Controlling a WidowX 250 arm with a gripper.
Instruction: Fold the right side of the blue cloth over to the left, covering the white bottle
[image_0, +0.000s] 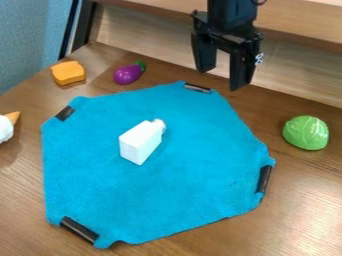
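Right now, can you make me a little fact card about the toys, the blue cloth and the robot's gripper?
Gripper: open, holding nothing, hanging near the cloth's far edge
Cloth: blue, black strips on its edge
On cloth: white bottle, lying down
Beyond cloth: purple eggplant, orange block
Picture's right: green cabbage
Picture's left edge: ice cream, partly cut off

A brown wood-grain surface catches a pale glare at lower right. Along its far edge stands a light wooden back panel; at upper left, a black upright strip adjoins a textured blue-grey wall.
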